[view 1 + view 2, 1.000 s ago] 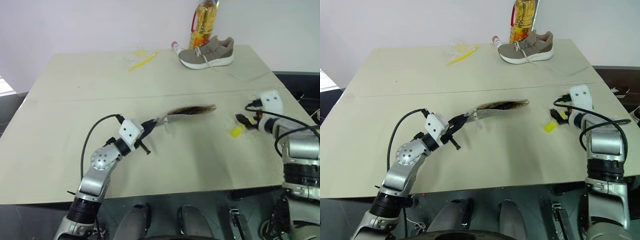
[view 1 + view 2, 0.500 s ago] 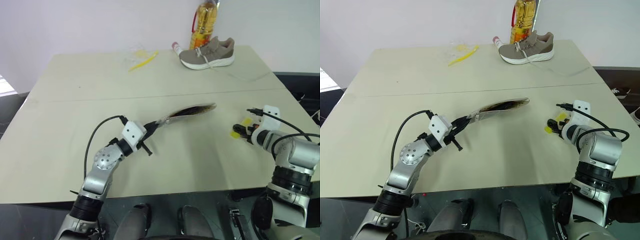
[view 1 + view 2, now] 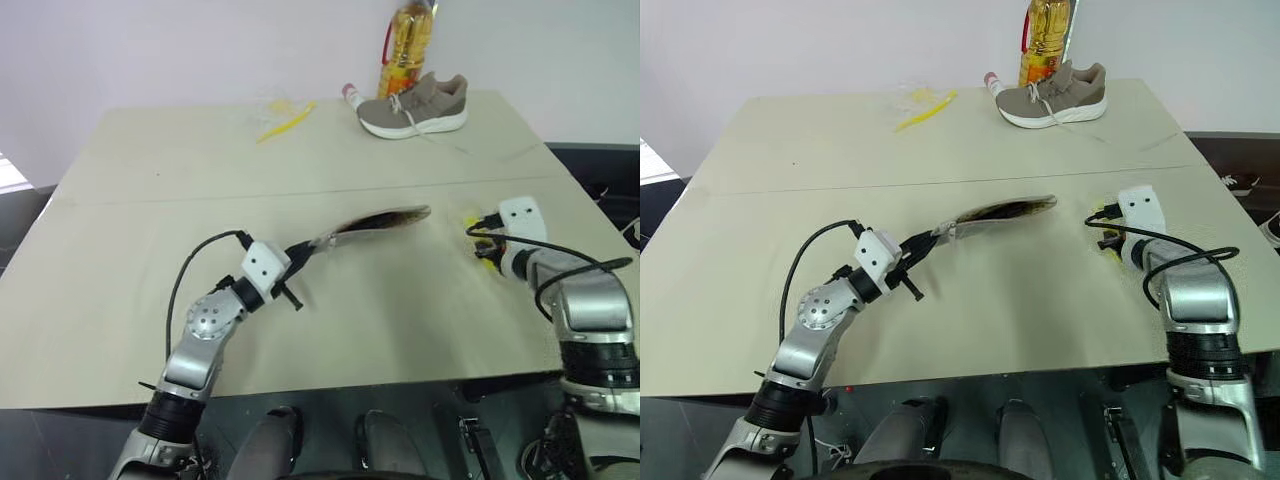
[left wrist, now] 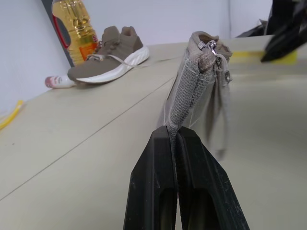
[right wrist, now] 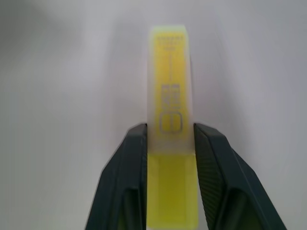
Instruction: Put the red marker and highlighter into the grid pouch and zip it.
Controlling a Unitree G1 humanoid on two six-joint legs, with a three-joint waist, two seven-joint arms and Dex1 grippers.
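Observation:
My left gripper is shut on one end of the grid pouch and holds it off the table, edge up, with a dark slit along its top. In the left wrist view the pouch's grey fabric rises from between the black fingers. To the right of the pouch, my right gripper is shut on the yellow highlighter, which sticks out past the fingertips. In the head views that gripper hovers just above the table. The red marker is out of view.
At the table's far edge stand a brown shoe, a yellow oil bottle and a red-capped white tube. A long thin yellow object lies at the far left of centre. The table's right edge is close to my right arm.
My right gripper has closed on the highlighter and moved left toward the pouch while rolling its wrist. The left gripper and pouch stayed put.

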